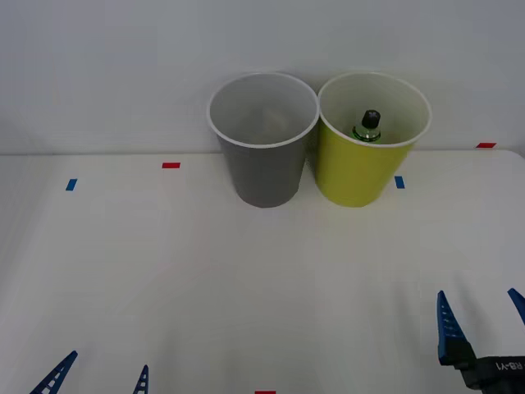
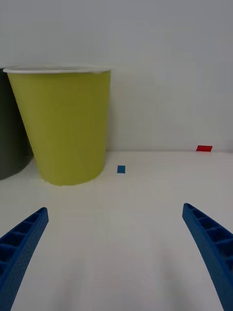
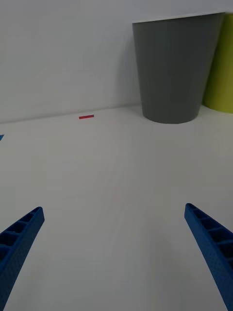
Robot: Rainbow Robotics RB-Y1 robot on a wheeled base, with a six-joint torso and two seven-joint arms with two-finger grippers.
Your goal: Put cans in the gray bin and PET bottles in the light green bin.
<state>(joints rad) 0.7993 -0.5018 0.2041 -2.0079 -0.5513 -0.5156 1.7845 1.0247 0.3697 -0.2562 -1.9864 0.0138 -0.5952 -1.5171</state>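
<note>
Gray bin (image 1: 263, 160): upright at far centre of the worktop (image 1: 205, 279), against the back wall, rim up, pale interior with nothing visible inside. Green bin (image 1: 361, 168): upright just right of the gray bin, rims touching or nearly so. Bottle (image 1: 367, 127): standing inside the green bin, black cap up, green shoulder visible below the cap, remainder hidden by the bin wall.

Left pincer (image 1: 98, 377): near left edge of the worktop, fingers spread wide, nothing between them. Confirmed in left wrist view: left pincer (image 3: 116, 252) over bare worktop, blue ribbed fingers (image 3: 19, 243) at both corners, gray bin (image 3: 174, 68) well ahead, green bin (image 3: 221, 68) at the edge beside it.

Right pincer (image 1: 480, 324): near right edge of the worktop, fingers spread wide, holding nothing. Confirmed in right wrist view: right pincer (image 2: 116, 252) raised over bare worktop, green bin (image 2: 63, 126) ahead, well apart from the fingers (image 2: 211, 243), gray bin (image 2: 12, 136) partly visible beside it.

Tape marks: red mark (image 1: 171, 165) and blue mark (image 1: 71, 185) at far left; blue mark (image 1: 399, 182) just right of the green bin base; red mark (image 1: 486, 145) at far right; red mark (image 1: 264, 392) at near centre edge.
</note>
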